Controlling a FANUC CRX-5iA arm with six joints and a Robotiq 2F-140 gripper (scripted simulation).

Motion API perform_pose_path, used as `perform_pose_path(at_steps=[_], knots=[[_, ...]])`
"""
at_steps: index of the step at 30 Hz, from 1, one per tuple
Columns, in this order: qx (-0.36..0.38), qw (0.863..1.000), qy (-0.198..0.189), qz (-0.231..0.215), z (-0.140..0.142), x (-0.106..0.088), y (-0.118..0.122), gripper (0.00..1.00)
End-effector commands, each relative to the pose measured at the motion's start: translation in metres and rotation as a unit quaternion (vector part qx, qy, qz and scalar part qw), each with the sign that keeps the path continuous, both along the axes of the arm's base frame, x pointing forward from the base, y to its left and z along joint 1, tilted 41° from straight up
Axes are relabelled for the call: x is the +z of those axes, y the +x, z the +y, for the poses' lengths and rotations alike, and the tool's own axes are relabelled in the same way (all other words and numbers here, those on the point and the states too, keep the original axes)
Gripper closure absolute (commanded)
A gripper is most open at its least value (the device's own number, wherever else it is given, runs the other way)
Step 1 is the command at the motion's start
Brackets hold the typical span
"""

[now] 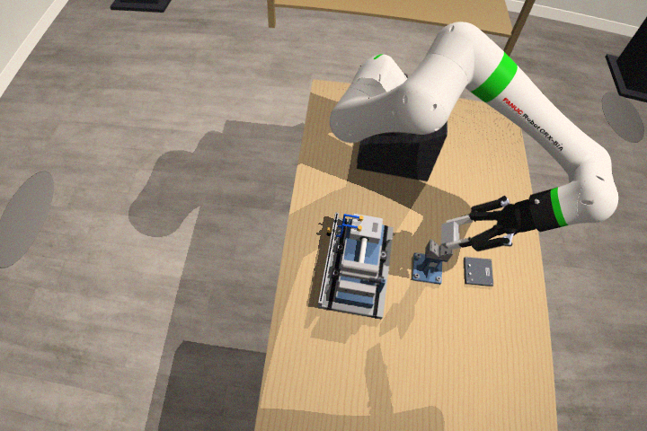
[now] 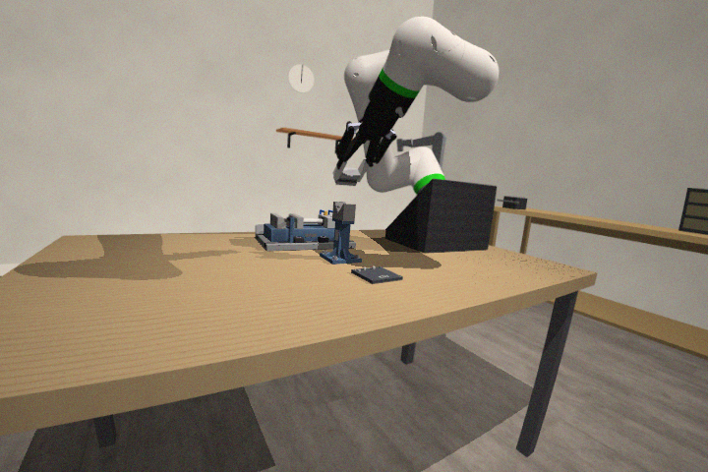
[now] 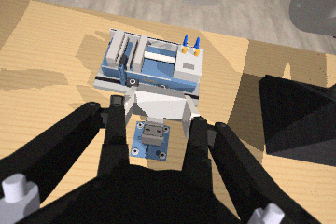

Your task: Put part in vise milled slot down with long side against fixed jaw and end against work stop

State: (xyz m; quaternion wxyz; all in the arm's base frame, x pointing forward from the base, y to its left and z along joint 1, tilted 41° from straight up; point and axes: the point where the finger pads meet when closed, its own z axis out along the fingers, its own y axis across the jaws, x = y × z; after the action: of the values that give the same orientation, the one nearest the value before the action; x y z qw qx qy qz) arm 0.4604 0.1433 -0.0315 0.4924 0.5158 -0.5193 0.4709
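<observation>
Centre frame, the gripper (image 3: 159,122) is clamped on the part (image 3: 160,105) above the V-block (image 3: 150,139); a misaligned lowering could jar it loose.

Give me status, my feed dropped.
Gripper shut on part. Part airborne above V-block, vise open. Nothing in the way.

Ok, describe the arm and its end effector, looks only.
The arm is glossy white with rounded links, bright green bands at its joints, and red and black FANUC lettering. The end effector is black, with two jointed linkage fingers. No cables show.
</observation>
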Motion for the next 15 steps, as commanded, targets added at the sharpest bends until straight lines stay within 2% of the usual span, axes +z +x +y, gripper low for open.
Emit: perform_pose_path(at_steps=[1, 15], knots=[[0.000, 1.000, 0.000, 0.000, -0.0004, -0.0006, 0.0000, 1.00], [0.000, 1.000, 0.000, 0.000, -0.0046, -0.0054, -0.0002, 1.00]])
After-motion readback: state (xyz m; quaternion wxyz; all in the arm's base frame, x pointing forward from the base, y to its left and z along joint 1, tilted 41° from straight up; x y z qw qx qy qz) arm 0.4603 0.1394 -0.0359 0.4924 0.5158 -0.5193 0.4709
